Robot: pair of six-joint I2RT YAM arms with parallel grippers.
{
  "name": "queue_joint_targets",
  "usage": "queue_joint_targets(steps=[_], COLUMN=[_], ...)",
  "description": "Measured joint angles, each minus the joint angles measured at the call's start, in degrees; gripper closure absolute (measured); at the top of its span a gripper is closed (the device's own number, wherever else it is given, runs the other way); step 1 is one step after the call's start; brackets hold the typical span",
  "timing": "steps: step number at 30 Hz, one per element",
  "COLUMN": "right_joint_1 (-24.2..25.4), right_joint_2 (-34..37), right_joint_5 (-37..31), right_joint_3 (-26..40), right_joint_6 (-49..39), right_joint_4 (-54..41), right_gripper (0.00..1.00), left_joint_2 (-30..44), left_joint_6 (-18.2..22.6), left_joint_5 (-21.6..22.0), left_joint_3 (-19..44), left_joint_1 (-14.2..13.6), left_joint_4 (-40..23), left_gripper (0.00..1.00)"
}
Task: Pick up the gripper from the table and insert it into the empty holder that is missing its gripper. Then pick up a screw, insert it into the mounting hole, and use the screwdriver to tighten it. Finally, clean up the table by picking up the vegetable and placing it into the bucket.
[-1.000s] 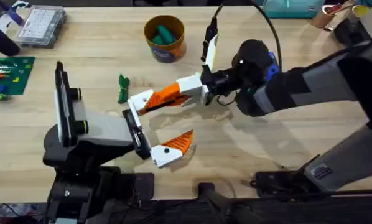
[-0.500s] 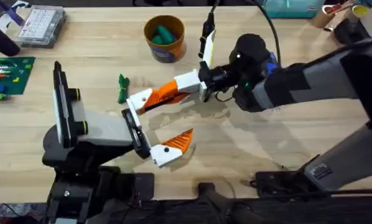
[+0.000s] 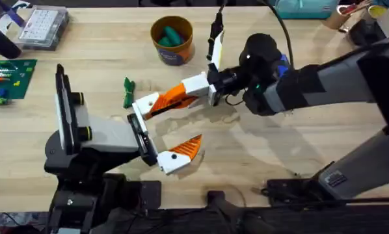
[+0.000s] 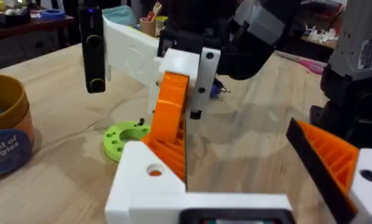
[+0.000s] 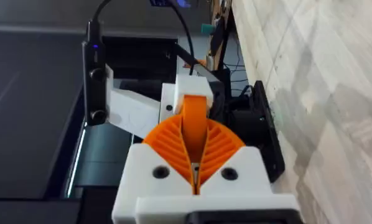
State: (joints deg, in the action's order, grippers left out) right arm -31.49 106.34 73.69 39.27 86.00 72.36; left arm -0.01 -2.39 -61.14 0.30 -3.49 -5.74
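The orange ribbed gripper point(image 3: 172, 99) lies slanted between the two arms. My right gripper point(image 3: 181, 95) is shut on it, its two orange pads point(image 5: 170, 146) pressed against its sides. The lower end of the orange piece meets the white holder point(image 3: 144, 104) at the tip of my left arm, and in the left wrist view it rises straight out of the holder point(image 4: 150, 186). The mounting hole point(image 4: 153, 169) shows orange inside. My left gripper point(image 3: 160, 130) stands open. The dark-green vegetable point(image 3: 127, 92) lies on the table just left of the holder. The yellow bucket point(image 3: 172, 40) stands behind. The screw and screwdriver are out of view.
A lime-green ring point(image 4: 127, 135) lies on the table under the joined parts. A clear parts box point(image 3: 43, 25) and a green board point(image 3: 11, 77) sit at the far left. A black cable point(image 3: 215, 32) trails from the right wrist. Bare wood lies to the right front.
My right arm has shifted slightly left and back, carrying the orange gripper closer against the holder. The left arm has stayed still.
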Motion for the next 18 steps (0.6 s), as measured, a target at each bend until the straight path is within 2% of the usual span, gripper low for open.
queue_joint_targets(steps=[18], right_joint_1=[0.2], right_joint_2=[0.0], right_joint_5=[2.1], right_joint_3=[2.4], right_joint_6=[-3.6], right_joint_4=[-5.7], right_gripper=[0.984], left_joint_2=[0.0], left_joint_6=[-0.4], left_joint_5=[0.3], left_joint_3=[0.0], left_joint_1=[0.0], left_joint_4=[0.1], left_gripper=[0.014])
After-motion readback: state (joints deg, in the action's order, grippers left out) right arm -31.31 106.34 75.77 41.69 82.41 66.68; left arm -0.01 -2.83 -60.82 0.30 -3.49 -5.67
